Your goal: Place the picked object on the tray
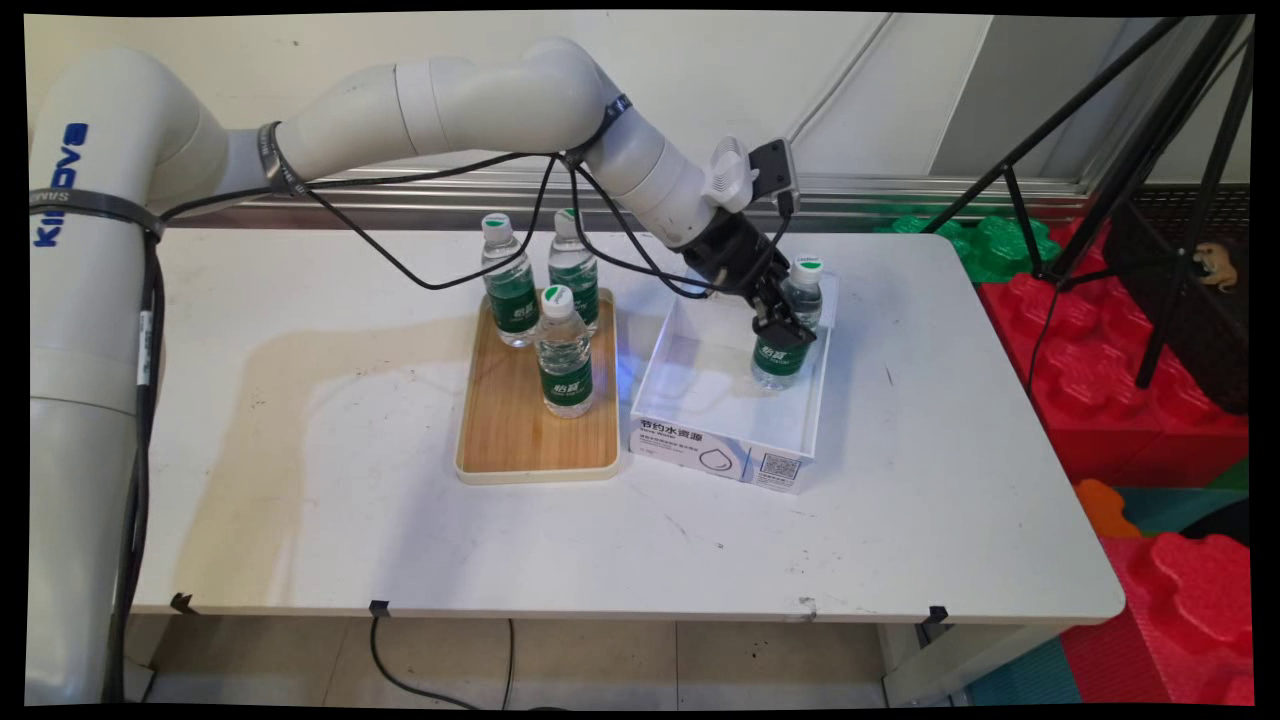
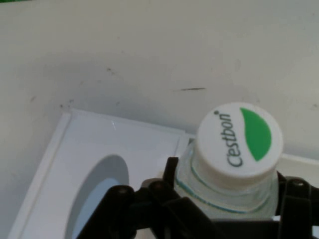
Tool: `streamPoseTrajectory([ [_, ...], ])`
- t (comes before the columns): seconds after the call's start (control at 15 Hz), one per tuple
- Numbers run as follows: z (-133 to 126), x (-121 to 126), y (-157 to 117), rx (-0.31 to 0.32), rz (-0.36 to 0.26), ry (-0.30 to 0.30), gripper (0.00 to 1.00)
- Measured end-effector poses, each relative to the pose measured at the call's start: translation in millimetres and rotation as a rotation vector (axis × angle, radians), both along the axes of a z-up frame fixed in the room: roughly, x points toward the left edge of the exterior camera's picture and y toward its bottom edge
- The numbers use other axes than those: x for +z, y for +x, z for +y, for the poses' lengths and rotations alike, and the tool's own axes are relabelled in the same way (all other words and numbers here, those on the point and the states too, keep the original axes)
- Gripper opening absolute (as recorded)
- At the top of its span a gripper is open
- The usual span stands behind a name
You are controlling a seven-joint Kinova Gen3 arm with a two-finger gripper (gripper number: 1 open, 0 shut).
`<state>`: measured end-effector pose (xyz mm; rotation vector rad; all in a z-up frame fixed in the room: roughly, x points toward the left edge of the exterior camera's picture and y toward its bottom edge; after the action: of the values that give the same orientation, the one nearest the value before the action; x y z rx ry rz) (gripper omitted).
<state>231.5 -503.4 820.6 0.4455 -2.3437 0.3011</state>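
A clear water bottle [image 1: 795, 325] with a green label and white cap stands upright in the white box [image 1: 700, 385], against its far right wall. My gripper [image 1: 783, 327] is shut on the bottle's body. In the hand view the bottle's white cap [image 2: 239, 139], lettered Cestbon, rises between the black fingers [image 2: 172, 172], with the box's rim [image 2: 55, 149] to the left. Three more bottles of the same kind stand on a wooden tray [image 1: 520, 430] to the left: one in front [image 1: 564, 352] and two behind [image 1: 508, 282] [image 1: 573, 265].
The white table's [image 1: 300, 450] right edge borders red and green foam blocks [image 1: 1150, 400] on the floor. A black tripod [image 1: 1150, 150] stands at the back right. Black cables [image 1: 480, 220] hang from the arm above the tray.
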Motion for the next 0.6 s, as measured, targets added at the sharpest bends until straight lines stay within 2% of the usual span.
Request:
streamPoseTrajectory([
  [0.4, -3.6, 3.9, 4.6, 0.012, 0.020, 0.012, 0.00],
  [0.6, -2.2, 14.8, 14.7, 0.016, 0.038, 0.010, 0.00],
])
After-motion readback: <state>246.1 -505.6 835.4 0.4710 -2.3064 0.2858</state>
